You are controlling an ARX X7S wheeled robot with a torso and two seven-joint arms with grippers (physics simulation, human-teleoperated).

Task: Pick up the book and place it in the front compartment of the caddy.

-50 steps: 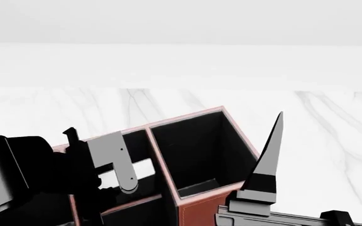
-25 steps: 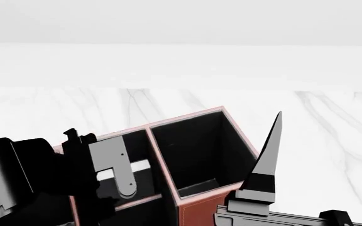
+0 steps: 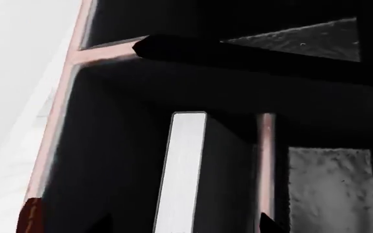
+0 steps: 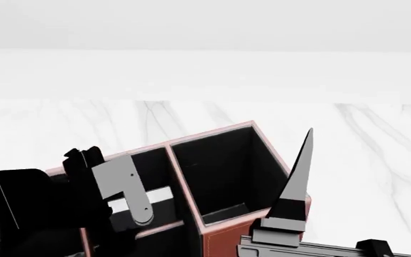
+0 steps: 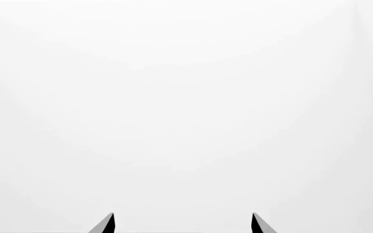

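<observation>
The reddish-brown caddy [image 4: 227,241] with pale pink rims fills the lower middle of the head view. The black book [image 4: 155,196] stands inside its left compartment, white page strip up, just beyond a pink cross divider. My left gripper [image 4: 123,217] reaches down into that compartment. In the left wrist view the book [image 3: 183,170] stands between my left gripper's [image 3: 183,228] spread fingertips [image 3: 267,225], which do not press on it. The caddy rim [image 3: 57,126] frames the compartment. My right gripper [image 4: 363,160] is open and empty, pointing up, right of the caddy; the right wrist view shows it [image 5: 182,223] against blank white.
The caddy stands on a white marble table [image 4: 377,134] with a white wall behind. A larger, deep, black compartment [image 4: 223,171] lies right of the book's compartment. My right arm's finger [image 4: 298,176] stands close to the caddy's right corner.
My left gripper has shifted slightly left and tilted over the compartment. The book's white strip has sunk a little. My right gripper has drifted slightly left.
</observation>
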